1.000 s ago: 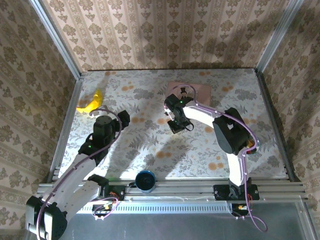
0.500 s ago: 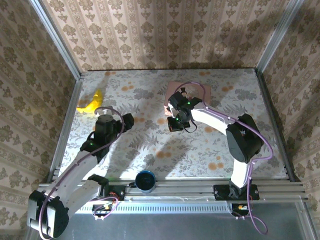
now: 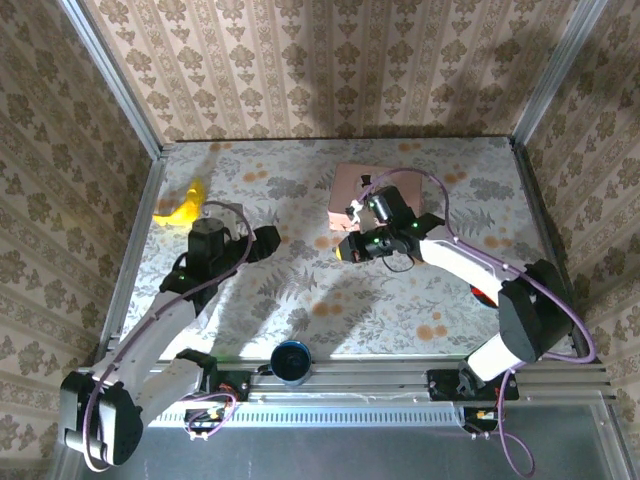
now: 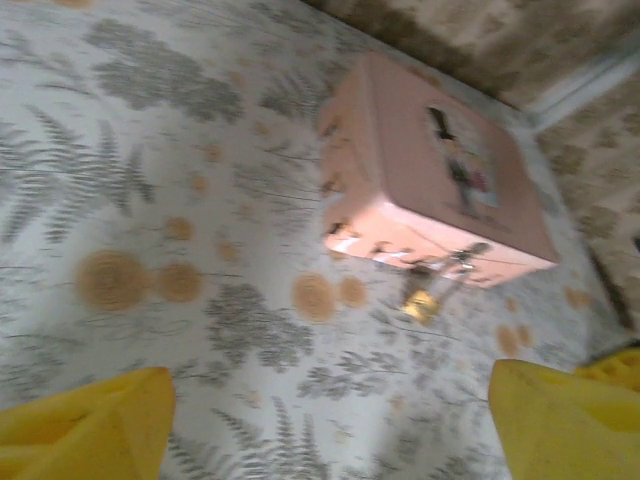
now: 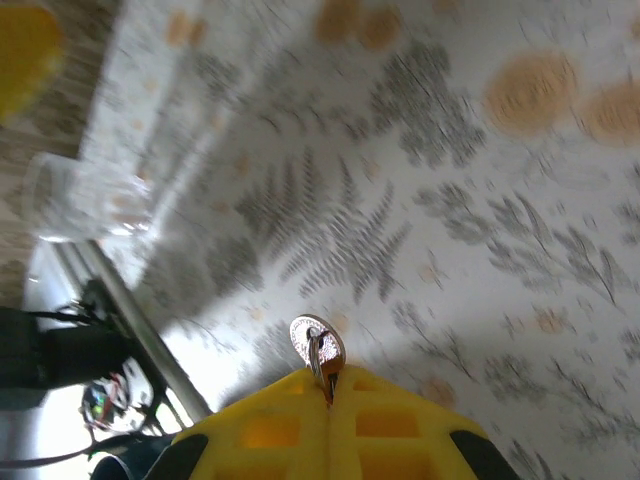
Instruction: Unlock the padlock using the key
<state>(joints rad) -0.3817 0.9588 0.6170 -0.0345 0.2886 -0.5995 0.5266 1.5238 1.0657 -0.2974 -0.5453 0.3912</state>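
I am clamping my right gripper [image 5: 330,385] on the key [image 5: 317,343], its end poking out to meet the padlock [image 4: 420,300] at the box's [image 4: 440,170] front edge, and holding my left gripper [image 4: 330,410] apart, facing that lock, probably to steady it.

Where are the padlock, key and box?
padlock [image 4: 421,303]: left wrist view, brass body.
key [image 5: 316,343]: right wrist view, round head.
box [image 4: 405,140]: left wrist view, pink top.

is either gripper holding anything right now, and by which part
The right gripper pinches the key by one end, its round end sticking out beyond the grip. The left gripper is open, holding nothing.
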